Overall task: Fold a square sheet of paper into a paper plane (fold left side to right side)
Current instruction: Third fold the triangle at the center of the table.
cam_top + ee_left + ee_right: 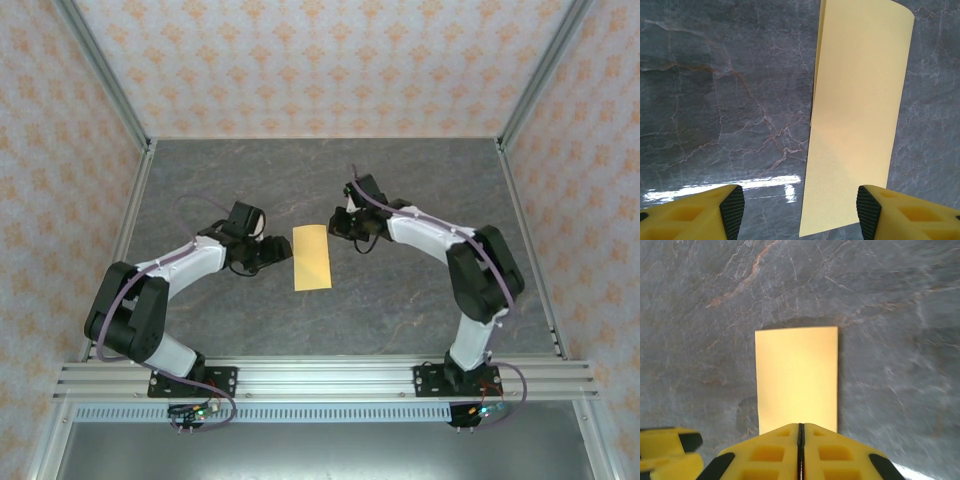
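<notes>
The square sheet of paper (311, 257) lies on the grey tabletop folded in half, a narrow yellow-orange rectangle. In the left wrist view the sheet (855, 115) runs away from the camera, and its two layers gape slightly along the far left edge. My left gripper (278, 252) hovers at the sheet's left side, open, its fingers (732, 210) either side of the near corner and not touching it. My right gripper (336, 226) is at the sheet's far right corner, jaws shut tight (801, 429) over the near end of the sheet (796, 377), which they hide.
The grey marble-patterned tabletop (420, 180) is bounded by aluminium rails and patterned walls. A yellow piece with a black pad (670, 450) sits at the lower left of the right wrist view.
</notes>
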### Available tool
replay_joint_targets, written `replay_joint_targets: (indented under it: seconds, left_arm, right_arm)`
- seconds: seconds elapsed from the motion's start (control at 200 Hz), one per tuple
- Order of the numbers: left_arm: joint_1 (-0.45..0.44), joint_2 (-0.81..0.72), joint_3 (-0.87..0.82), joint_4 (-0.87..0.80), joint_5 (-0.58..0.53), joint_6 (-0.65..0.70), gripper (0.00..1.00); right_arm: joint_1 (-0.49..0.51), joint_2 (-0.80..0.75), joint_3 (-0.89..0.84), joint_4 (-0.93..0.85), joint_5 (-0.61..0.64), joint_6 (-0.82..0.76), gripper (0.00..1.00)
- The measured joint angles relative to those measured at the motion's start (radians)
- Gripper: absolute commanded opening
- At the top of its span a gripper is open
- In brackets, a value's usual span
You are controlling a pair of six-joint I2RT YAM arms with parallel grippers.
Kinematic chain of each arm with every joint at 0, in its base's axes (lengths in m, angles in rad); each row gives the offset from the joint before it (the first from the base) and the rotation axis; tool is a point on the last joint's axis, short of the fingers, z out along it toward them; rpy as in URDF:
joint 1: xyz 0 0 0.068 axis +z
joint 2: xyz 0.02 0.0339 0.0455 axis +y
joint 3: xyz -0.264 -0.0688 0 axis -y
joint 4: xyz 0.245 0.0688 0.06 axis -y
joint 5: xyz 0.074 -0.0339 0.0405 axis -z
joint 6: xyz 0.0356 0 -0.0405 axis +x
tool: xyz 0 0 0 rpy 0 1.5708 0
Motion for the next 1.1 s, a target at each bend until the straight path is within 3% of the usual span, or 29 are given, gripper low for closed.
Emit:
replay_joint_targets:
  seconds: [0.4,1.101]
  left_arm:
    - [0.002,0.080,-0.011,0.125,0.092,-0.043,0.64]
    - [0.008,0.176,0.003,0.161,0.162,-0.105,0.59]
  right_arm:
    - [0.002,0.235,0.169,0.045,-0.023,0.017,0.10]
    - [0.002,0.279,0.169,0.009,-0.003,-0.036,0.09]
